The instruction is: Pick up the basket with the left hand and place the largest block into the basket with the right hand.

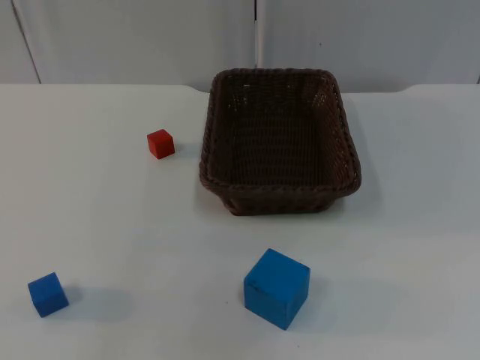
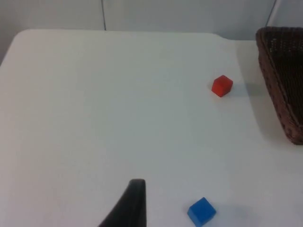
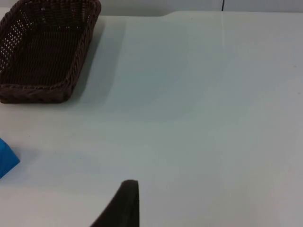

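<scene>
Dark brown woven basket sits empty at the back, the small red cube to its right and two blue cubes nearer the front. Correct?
Not quite: in the top view the small red cube lies to the left of the dark brown woven basket, not its right. The basket is indeed empty, and the large blue cube and small blue cube sit nearer the front.

A small red block (image 1: 160, 143) sits on the white table (image 1: 97, 217), out to the left of centre and well back from the near edge. Down at the near left corner rests a small blue block (image 1: 48, 294), turned a little askew, throwing a soft shadow to its right. The two blocks lie well apart. From the left wrist view, the red block (image 2: 221, 86) lies farther off and the blue block (image 2: 201, 211) close in. A grey partition wall (image 1: 135, 37) closes off the table's far edge.
</scene>
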